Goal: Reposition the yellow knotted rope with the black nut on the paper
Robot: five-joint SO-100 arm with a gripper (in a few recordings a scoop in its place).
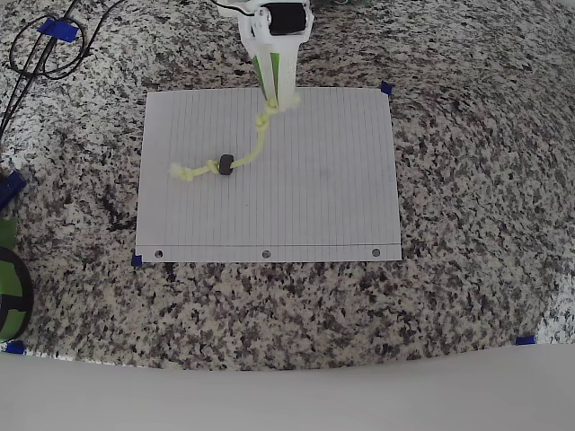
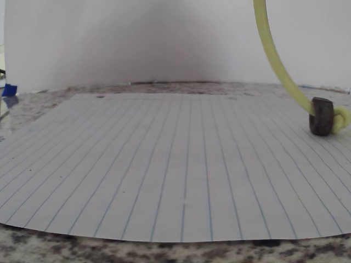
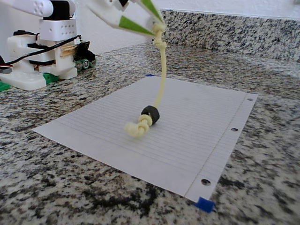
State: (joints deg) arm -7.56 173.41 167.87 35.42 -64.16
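the gripper is clamped on one knotted end of the yellow knotted rope and holds it up in the air, above the paper's edge nearest the arm's base. the cord hangs down from the fingers in a slope; its other knotted end and the black nut rest on the paper, toward the sheet's middle and a little to its left side in the overhead view. so the pick looks done and the move is under way; what is left, as i judge it, is to carry or drag the cord to its new spot on the sheet and let go. the paper lies on a speckled granite counter with blue tape marks at its corners. a white wall stands behind.
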